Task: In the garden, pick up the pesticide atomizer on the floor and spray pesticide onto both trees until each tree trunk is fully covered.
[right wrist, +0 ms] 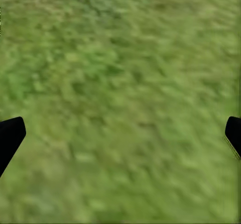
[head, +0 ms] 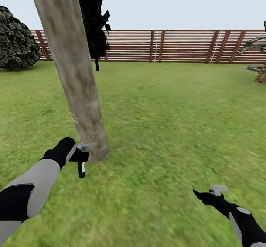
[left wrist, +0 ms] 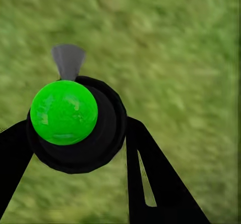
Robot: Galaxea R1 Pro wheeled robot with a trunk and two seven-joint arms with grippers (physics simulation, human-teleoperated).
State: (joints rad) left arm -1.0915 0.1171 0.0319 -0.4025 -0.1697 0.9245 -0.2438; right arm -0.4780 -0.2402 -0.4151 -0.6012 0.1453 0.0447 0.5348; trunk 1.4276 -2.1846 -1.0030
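Observation:
The pesticide atomizer [head: 82, 167] hangs in my left gripper [head: 80, 156], its black bottle pointing down by the base of the tree trunk [head: 75, 73]. This mottled grey-brown trunk leans up to the left and carries tiny white specks [head: 79, 129] just above the gripper. In the left wrist view the black bottle with its green spot [left wrist: 64, 112] sits between two black fingers [left wrist: 150, 179], and the grey nozzle [left wrist: 68, 61] sticks out beyond it. My right gripper [head: 207, 194] hovers low over the grass at the lower right, open and holding nothing [right wrist: 120, 138].
Dark ragged foliage [head: 95, 21] hangs behind the trunk. A broad-leaved bush [head: 16, 40] stands at the far left. The brown slatted fence [head: 177, 45] closes the lawn at the back. A short palm [head: 261, 73] is at the right edge. Open grass [head: 177, 121] spreads to the right.

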